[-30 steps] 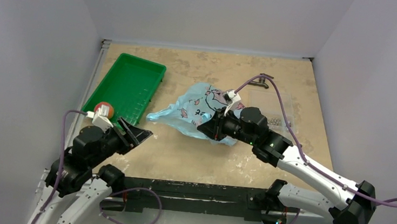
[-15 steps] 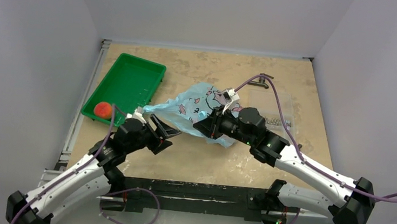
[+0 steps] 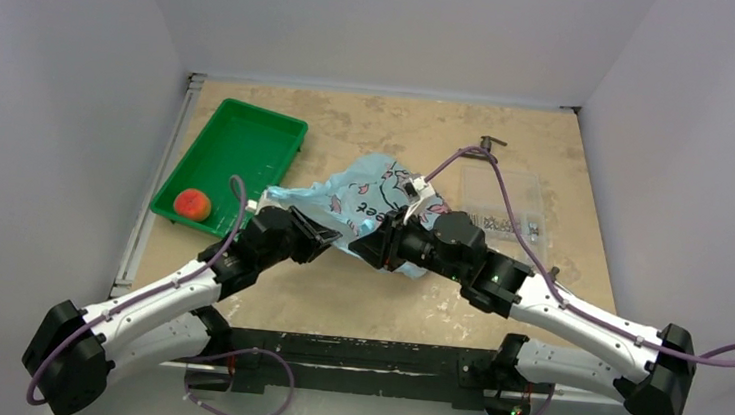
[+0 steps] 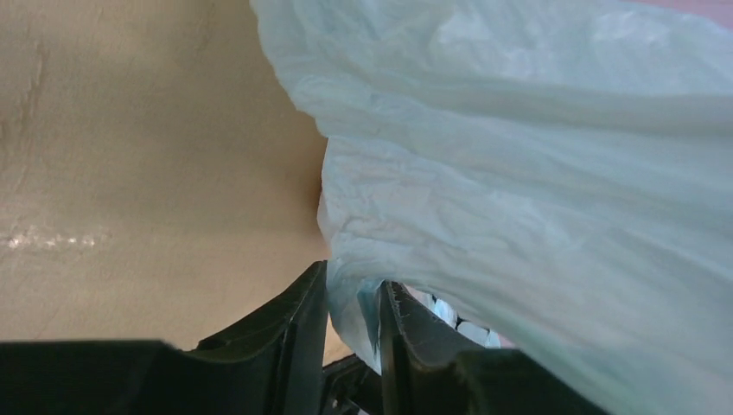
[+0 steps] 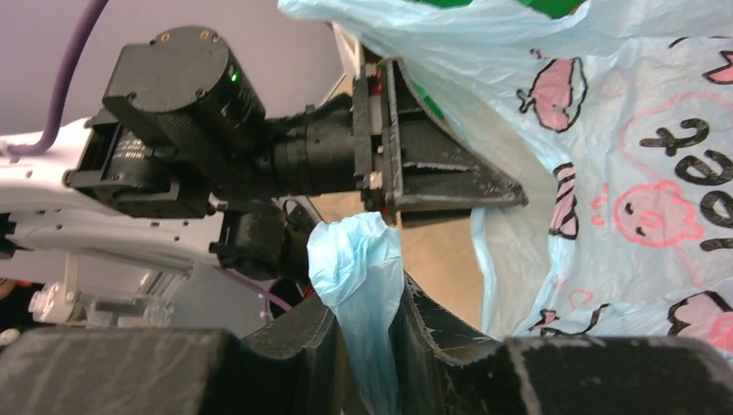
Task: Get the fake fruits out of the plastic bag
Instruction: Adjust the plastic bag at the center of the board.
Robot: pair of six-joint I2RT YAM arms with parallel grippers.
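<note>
Top external view is showing the plastic bag (image 3: 370, 193) lying crumpled near the middle of the table (image 3: 356, 297), with both arms reaching in at its near edge. The left gripper (image 3: 329, 234) is pinching the bag's near-left edge; from the left wrist its fingers (image 4: 298, 337) are standing close together with pale blue film filling the narrow gap. The right gripper (image 3: 365, 247) is sitting just beside it, clamping a bunched fold of the same bag (the right wrist is showing that fold rising between its fingers (image 5: 432, 333)). The red-peach fruit (image 3: 191, 203) is resting in the near-left corner of the green tray (image 3: 250, 127), which is lying by the table's left edge, close beside the bag. A clear box (image 3: 505, 194) is sitting toward the right edge.
</note>
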